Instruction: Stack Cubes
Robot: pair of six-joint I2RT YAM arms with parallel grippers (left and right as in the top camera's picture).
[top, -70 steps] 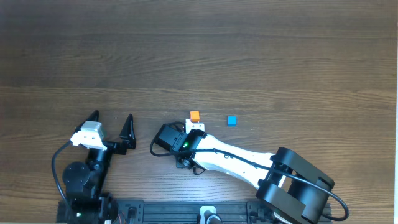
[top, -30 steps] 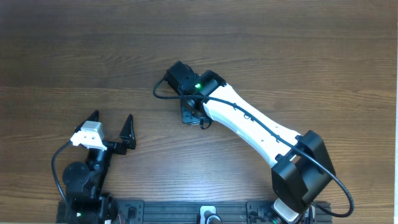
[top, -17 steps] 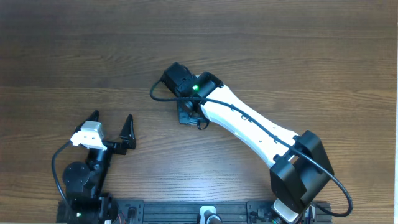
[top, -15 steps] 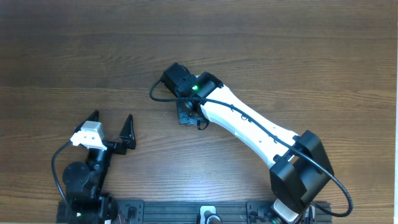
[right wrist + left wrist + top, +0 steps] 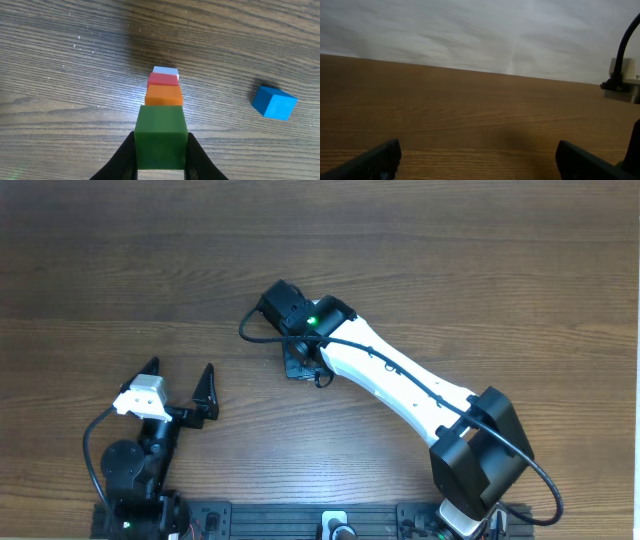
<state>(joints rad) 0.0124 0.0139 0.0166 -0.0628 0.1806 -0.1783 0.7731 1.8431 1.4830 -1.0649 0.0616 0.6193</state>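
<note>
Green cube [image 5: 161,131] in right pincer [image 5: 161,146] has apparently edged slightly left.

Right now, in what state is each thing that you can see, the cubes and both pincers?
White cube, lowest of the stacked cubes.
Red cube, on the white cube.
Orange cube, on the red cube.
Green cube, held over the orange cube.
Right pincer, shut on the green cube.
Blue cube, alone on the table.
Left pincer, open, empty.

Right arm [image 5: 390,378]: white shell, black joints, green light. Left pincer [image 5: 180,366]: black fingers, white wrist block.
</note>
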